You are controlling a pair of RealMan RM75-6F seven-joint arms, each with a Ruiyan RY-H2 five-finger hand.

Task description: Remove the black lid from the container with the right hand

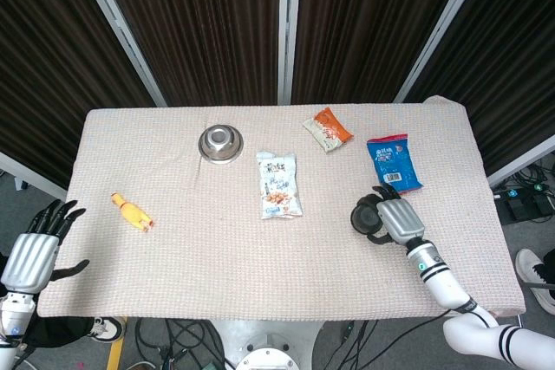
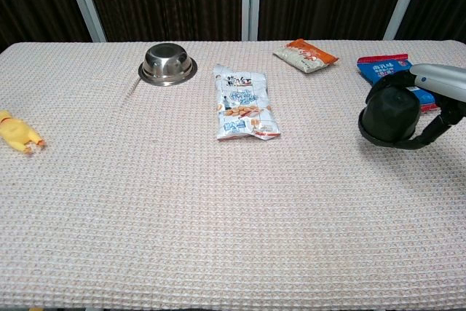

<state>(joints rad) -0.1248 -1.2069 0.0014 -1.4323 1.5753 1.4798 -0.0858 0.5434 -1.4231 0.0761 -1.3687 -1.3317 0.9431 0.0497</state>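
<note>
My right hand [image 1: 399, 221] grips a round black lid [image 1: 365, 216] just above the table's right part, below the blue snack bag. In the chest view the black lid [image 2: 391, 116] faces the camera, and the right hand [image 2: 440, 79] wraps its fingers over and under it. A steel bowl [image 1: 220, 142] stands far off at the back left, also seen as the steel bowl [image 2: 167, 63] in the chest view. My left hand [image 1: 35, 253] hangs off the table's front left corner with fingers spread and nothing in it.
A white snack bag [image 1: 278, 185] lies mid-table. An orange packet [image 1: 328, 129] and a blue bag [image 1: 393, 162] lie at the back right. A yellow toy chicken [image 1: 131, 211] lies at the left. The table [image 1: 217, 266] wears a beige woven cloth.
</note>
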